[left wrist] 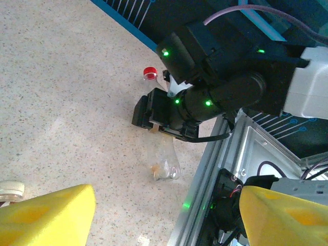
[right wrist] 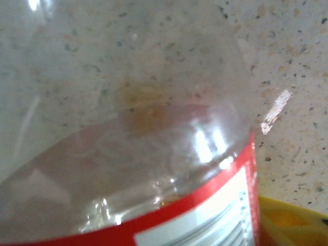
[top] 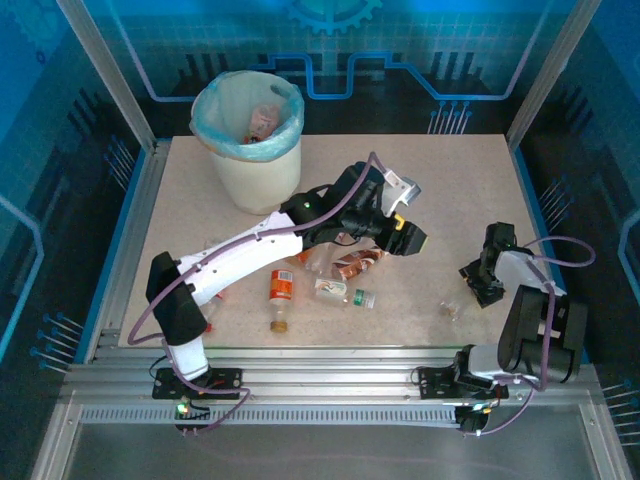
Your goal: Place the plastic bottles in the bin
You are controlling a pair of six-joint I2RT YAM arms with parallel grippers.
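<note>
One bin (top: 250, 165), at least four plastic bottles (top: 281, 290) on worktop (top: 450, 180); left end effector (top: 405, 235) wide; right end effector (left wrist: 154, 117) straddled red-capped bottle (left wrist: 165, 161), grip unclear.

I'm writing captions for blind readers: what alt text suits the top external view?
Two robot arms work over a speckled table strewn with plastic bottles: the left arm reaches to the middle above them, the right arm crouches near the right edge. A white bin with a blue liner stands at the far-left corner.
</note>
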